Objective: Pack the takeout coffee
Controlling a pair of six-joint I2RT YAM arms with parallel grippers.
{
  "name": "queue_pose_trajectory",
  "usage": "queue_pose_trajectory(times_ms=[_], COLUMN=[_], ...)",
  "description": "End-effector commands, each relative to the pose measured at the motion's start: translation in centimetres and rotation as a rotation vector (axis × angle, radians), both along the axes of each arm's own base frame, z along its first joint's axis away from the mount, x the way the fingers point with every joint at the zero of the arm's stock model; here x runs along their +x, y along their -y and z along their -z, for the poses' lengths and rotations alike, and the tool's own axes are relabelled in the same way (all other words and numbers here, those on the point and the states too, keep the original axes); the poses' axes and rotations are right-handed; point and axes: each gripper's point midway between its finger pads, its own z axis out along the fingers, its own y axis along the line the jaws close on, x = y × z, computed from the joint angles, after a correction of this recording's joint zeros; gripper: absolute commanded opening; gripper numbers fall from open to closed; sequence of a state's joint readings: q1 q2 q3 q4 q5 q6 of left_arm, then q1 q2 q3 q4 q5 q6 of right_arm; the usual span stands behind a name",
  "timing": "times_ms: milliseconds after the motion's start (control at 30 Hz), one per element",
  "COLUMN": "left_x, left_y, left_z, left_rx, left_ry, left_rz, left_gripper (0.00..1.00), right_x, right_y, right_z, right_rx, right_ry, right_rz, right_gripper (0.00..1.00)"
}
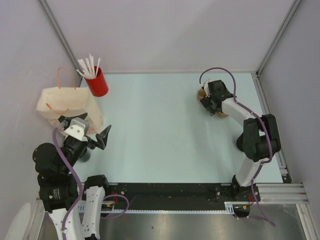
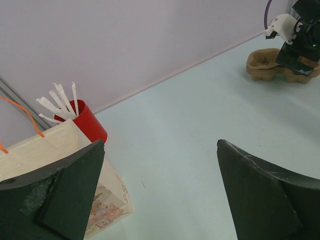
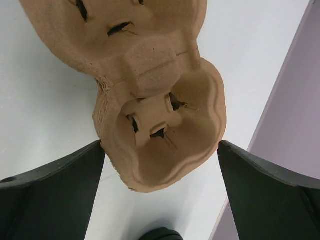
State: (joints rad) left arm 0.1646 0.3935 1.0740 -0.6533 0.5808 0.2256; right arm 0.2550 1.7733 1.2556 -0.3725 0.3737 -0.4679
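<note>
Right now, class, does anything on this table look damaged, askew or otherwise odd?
Only small things: the cardboard cup carrier at the far right has a frayed edge on one side and holds no cup. The paper bag and red straw cup stand upright.

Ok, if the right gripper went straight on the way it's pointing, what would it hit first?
The cardboard cup carrier. The right gripper points down at it, open jaws either side of an empty well, so that well likely comes first; the gap above it is unclear.
</note>
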Motion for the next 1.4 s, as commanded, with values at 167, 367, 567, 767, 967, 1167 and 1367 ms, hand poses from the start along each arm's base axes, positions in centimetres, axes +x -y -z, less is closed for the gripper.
queue_pose_trajectory(times_ms=[167, 367, 567, 767, 967, 1167, 1367], left_x=[-0.2, -0.1, -0.1, 0.0, 0.0, 0.1, -0.1], left_y=[0.2, 0.3, 0.3, 0.3, 0.3, 0.3, 0.4], left_z=[-0.5, -0.5, -0.4, -0.4, -0.3, -0.4, -0.4], left_rx=[-0.011, -0.012, -0.015, -0.019, -0.02, -0.022, -0.021], left_ry=[0.024, 0.024, 0.021, 0.017, 0.015, 0.013, 0.016], left_rz=[0.011, 0.012, 0.013, 0.014, 0.013, 0.016, 0.024], left_gripper=[1.0, 0.99, 1.0, 0.99, 0.99, 0.99, 1.0], right_x=[1.8, 2.9, 4.7, 7.2, 7.4, 5.1, 3.5], right_y=[3.3, 6.1, 8.6, 11.6, 12.9, 9.7, 6.0], right_z=[-0.2, -0.6, -0.9, -2.2, -4.1, -3.4, -4.4], right_rx=[-0.103, -0.149, -0.179, -0.145, -0.041, 0.092, 0.219], right_ry=[0.064, 0.104, 0.158, 0.216, 0.216, 0.094, 0.044], right_rz=[0.061, 0.102, 0.128, 0.211, 0.215, 0.078, -0.075], right_gripper=[1.0, 1.0, 1.0, 1.0, 1.0, 0.99, 1.0])
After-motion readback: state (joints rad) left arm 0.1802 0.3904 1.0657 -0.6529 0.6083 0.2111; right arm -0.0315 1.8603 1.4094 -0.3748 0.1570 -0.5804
